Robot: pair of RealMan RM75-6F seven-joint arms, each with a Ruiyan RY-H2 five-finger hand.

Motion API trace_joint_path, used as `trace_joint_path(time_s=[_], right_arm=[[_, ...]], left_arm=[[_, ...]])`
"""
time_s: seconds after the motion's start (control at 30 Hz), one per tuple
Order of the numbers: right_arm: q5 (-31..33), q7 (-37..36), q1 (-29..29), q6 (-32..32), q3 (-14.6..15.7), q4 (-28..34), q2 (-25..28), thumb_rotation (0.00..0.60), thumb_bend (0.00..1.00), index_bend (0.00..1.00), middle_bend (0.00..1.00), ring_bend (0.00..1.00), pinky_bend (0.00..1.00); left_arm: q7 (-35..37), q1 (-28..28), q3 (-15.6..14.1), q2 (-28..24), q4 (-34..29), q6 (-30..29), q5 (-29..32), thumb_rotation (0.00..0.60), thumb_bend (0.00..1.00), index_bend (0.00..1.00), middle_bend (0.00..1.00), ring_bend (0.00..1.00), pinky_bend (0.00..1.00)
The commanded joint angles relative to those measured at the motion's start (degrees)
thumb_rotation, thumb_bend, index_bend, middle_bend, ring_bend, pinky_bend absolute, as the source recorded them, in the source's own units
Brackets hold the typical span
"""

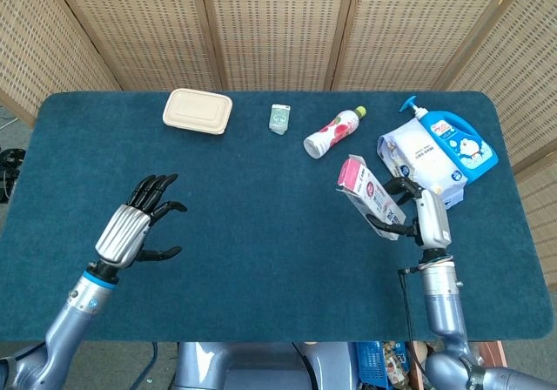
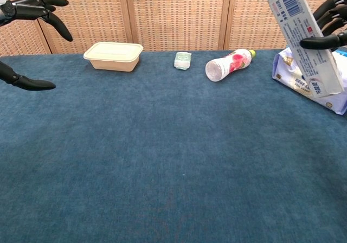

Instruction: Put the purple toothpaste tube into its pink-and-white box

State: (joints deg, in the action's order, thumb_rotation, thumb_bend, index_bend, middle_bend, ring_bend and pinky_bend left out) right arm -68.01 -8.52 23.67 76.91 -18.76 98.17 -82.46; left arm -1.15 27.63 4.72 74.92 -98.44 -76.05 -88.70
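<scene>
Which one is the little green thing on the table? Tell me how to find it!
Look along the far edge of the blue table, near the wicker screen. Between the beige lunch box on the left and the lying pink-labelled bottle on the right sits the small pale-green packet. It is the smallest thing there, and the only green one.

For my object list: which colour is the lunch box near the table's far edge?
The lunch box is plain beige, shown best in the head view.
</scene>
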Motion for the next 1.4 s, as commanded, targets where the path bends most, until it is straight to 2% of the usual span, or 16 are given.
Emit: trace_joint_path(time_s=[0.03,0.13,0.33,0.5,0.53,0.57,0.77,0.97,1.03,1.13,1.23,1.4], right_arm=[[-2.2,2.7,0.1,0.4,1.4,-2.4,0.5,0.6,0.16,0.65,0.53,0.44,0.5],[-4.6,7.4,0.2,1.4,3.0,-5.9,0.7,0.6,0.16,0.65,0.53,0.44,0.5],[-7.9,14.3,-0.3,1.8,6.7,-9.1,1.0,0.6,0.16,0.65,0.53,0.44,0.5],[-9.5,17.8,-1.7,1.2,10.6,-9.6,1.0,0.6,0.16,0.65,0.53,0.44,0.5],[-8.8,18.5,-2.7,-0.1,12.8,-10.2,0.7,0.6,0.16,0.65,0.53,0.44,0.5],[-8.4,18.9,-3.4,-0.4,13.7,-10.8,0.3,0.6,0.16,0.64,0.53,0.44,0.5],[-7.7,18.6,-4.2,-1.5,14.6,-12.4,-0.7,0.6,0.16,0.62,0.51,0.41,0.49],[-8.0,16.8,-4.8,-2.6,15.4,-15.2,-2.1,0.6,0.13,0.5,0.36,0.24,0.42],[-8.1,15.5,-4.9,-3.2,15.5,-15.8,-2.4,0.6,0.1,0.39,0.24,0.13,0.37],[-8.5,13.1,-4.9,-5.1,16.1,-16.2,-1.9,0.6,0.05,0.26,0.11,0.02,0.26],[-9.2,11.5,-5.0,-5.7,16.3,-16.0,-1.0,0.6,0.02,0.2,0.04,0.0,0.18],[-10.6,11.1,-5.9,-5.3,17.1,-15.3,0.4,0.6,0.0,0.19,0.0,0.0,0.13]], left_arm=[[-0.4,-0.1,0.1,-0.2,0.2,0.4,0.6,0.6,0.15,0.34,0.04,0.0,0.01],[-0.9,-0.2,0.2,-0.5,0.4,1.0,1.6,0.6,0.15,0.34,0.04,0.0,0.0],[-1.7,-0.4,0.4,-1.1,0.4,1.5,2.5,0.6,0.15,0.34,0.04,0.0,0.0],[-1.5,-0.7,0.3,-1.5,0.7,1.7,2.6,0.6,0.15,0.35,0.04,0.0,0.0],[-1.5,-0.8,0.2,-1.6,1.0,2.0,2.9,0.6,0.15,0.35,0.04,0.0,0.0],[-1.2,-0.9,0.1,-1.6,1.2,2.1,3.0,0.6,0.15,0.35,0.04,0.0,0.0],[-0.8,-1.0,0.1,-1.6,1.8,2.2,2.9,0.6,0.15,0.35,0.04,0.0,0.0],[-1.1,-1.6,-0.1,-1.9,2.3,1.5,2.4,0.6,0.15,0.35,0.04,0.0,0.0],[-0.7,-1.9,-0.2,-2.0,2.5,1.3,2.5,0.6,0.15,0.35,0.04,0.0,0.0],[0.0,-2.7,-0.6,-2.2,3.4,0.9,2.7,0.6,0.15,0.35,0.04,0.0,0.0],[1.1,-3.8,-1.1,-2.3,4.4,0.1,2.8,0.6,0.15,0.34,0.04,0.0,0.0],[2.3,-6.2,-2.4,-2.3,4.9,-2.3,1.8,0.6,0.15,0.34,0.04,0.0,0.0]])
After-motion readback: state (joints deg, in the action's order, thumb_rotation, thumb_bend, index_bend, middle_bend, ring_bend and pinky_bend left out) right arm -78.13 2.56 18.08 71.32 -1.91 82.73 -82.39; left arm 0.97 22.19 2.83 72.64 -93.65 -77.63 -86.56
